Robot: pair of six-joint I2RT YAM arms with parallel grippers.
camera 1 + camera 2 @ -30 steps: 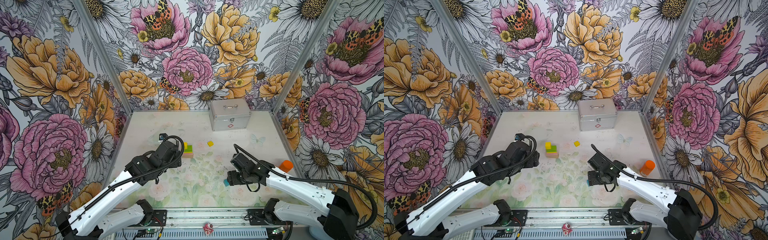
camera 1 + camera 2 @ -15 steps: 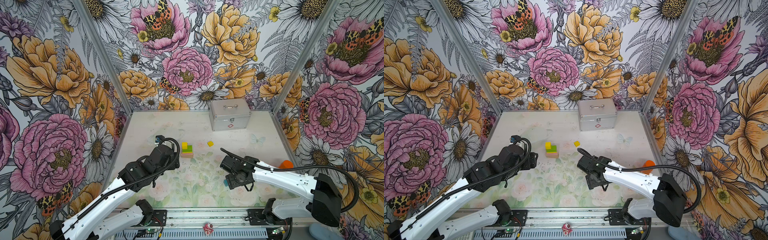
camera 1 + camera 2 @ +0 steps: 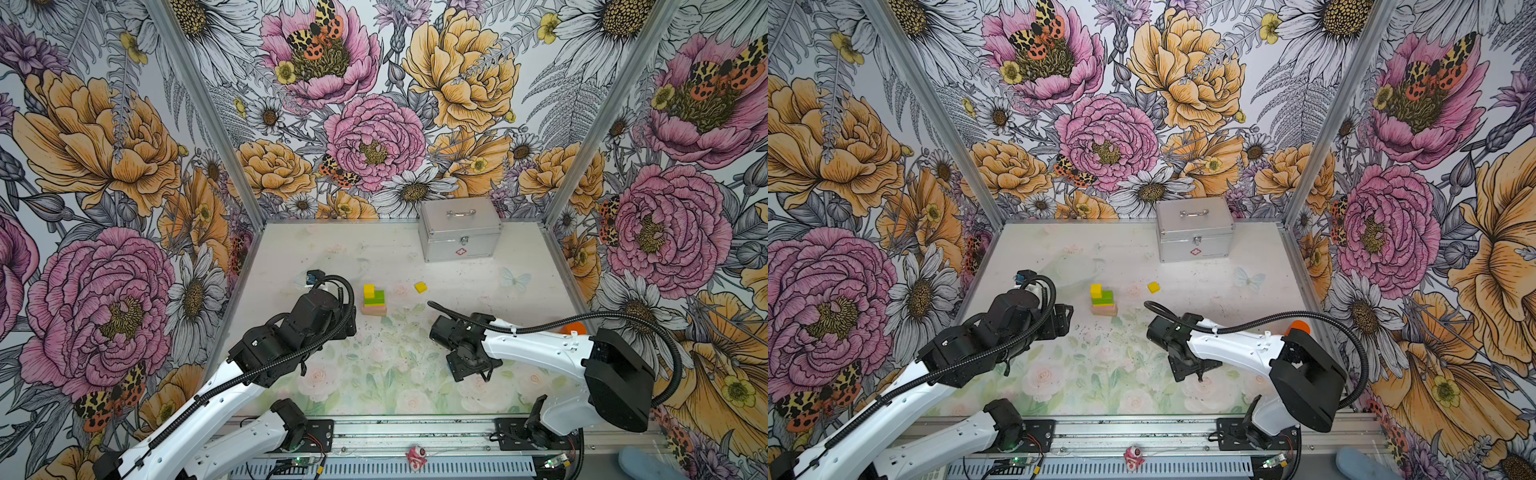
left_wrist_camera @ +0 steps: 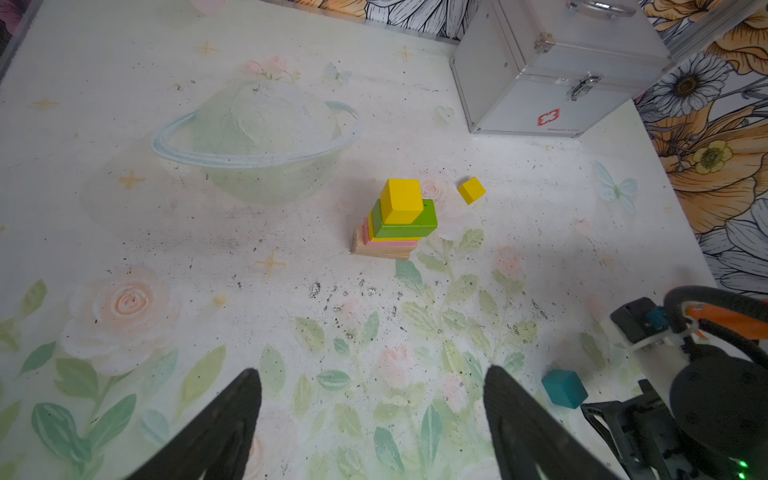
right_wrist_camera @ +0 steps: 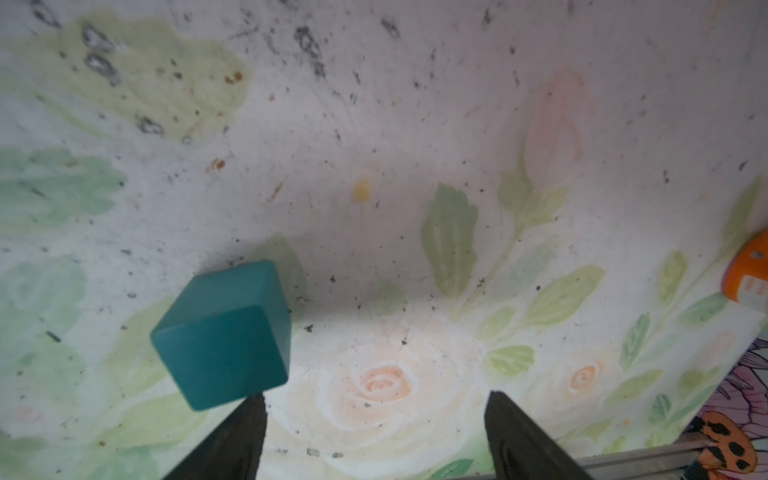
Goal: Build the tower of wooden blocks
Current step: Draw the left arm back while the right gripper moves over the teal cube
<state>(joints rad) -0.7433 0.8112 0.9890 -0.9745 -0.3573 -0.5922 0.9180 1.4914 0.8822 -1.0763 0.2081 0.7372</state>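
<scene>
teal cube (image 5: 224, 332) looks light and stiff, so pinch two flat opposite faces; left gripper (image 4: 372, 374) and right gripper (image 5: 374, 399) both gape empty

The tower (image 4: 395, 224) runs from a tan base (image 4: 380, 250) through a pink slab (image 4: 388, 244), a yellow slab (image 4: 370, 226) and a green bar (image 4: 407, 224) to a yellow cube (image 4: 401, 201) on top. A loose cube (image 4: 471, 190) is the same yellow, and another cube (image 5: 224, 332) is deep teal.

The case (image 3: 459, 228) is silver with a small red cross mark.

The table (image 3: 374, 249) is off-white, printed with faded peach roses, pale green leaves, a light blue butterfly and a greenish ringed planet, with dark flecks.

The walls (image 3: 104, 145) show pink and orange peonies, white daisies and orange black-spotted moths.

The left arm (image 3: 199, 415) and right arm (image 3: 536, 345) are white with black joints.

An orange object (image 3: 572, 328) sits at the table's edge.
</scene>
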